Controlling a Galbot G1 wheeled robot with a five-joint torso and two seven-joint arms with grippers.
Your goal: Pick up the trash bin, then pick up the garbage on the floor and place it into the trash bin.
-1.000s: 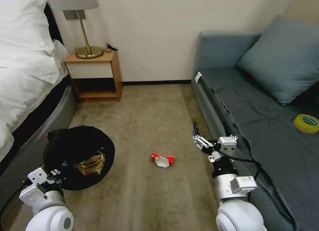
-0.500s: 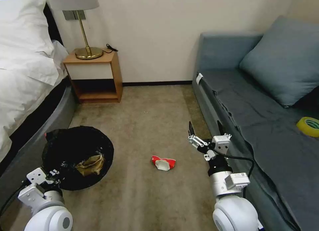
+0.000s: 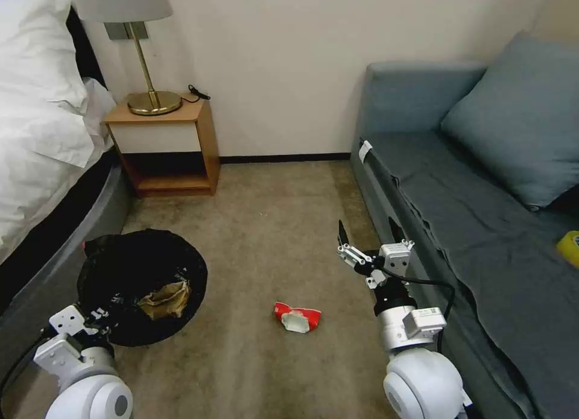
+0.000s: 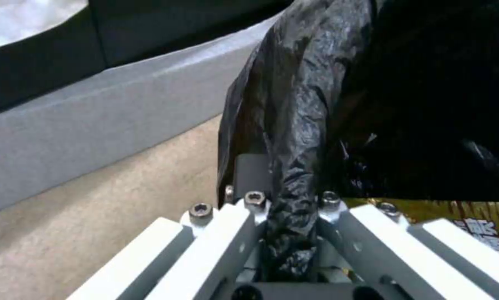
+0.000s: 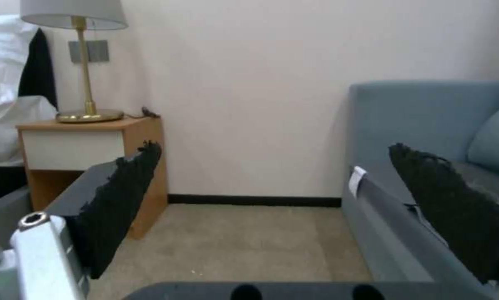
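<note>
The trash bin (image 3: 142,268), lined with a crinkly black bag, is low on my left beside the bed. My left gripper (image 3: 101,316) is shut on its near rim; the left wrist view shows the black bag (image 4: 294,125) pinched in the left gripper (image 4: 287,198). A crumpled brown-gold wrapper (image 4: 474,227) lies inside the bin. One piece of garbage, a crushed red-and-white packet (image 3: 297,317), lies on the carpet. My right gripper (image 3: 367,242) hangs open above the floor, right of and beyond the packet, by the sofa front. Its pads (image 5: 122,200) stand wide apart.
A bed (image 3: 42,135) lines the left side. A wooden nightstand (image 3: 166,141) with a brass lamp (image 3: 142,57) stands at the back wall. A grey-blue sofa (image 3: 482,226) with a cushion (image 3: 518,117) runs along the right, with a yellow tape roll (image 3: 570,248) on it. Carpet lies between them.
The whole picture has shifted as the camera moved. My right gripper has edged left, away from the sofa, still open. The left gripper keeps its hold on the bin.
</note>
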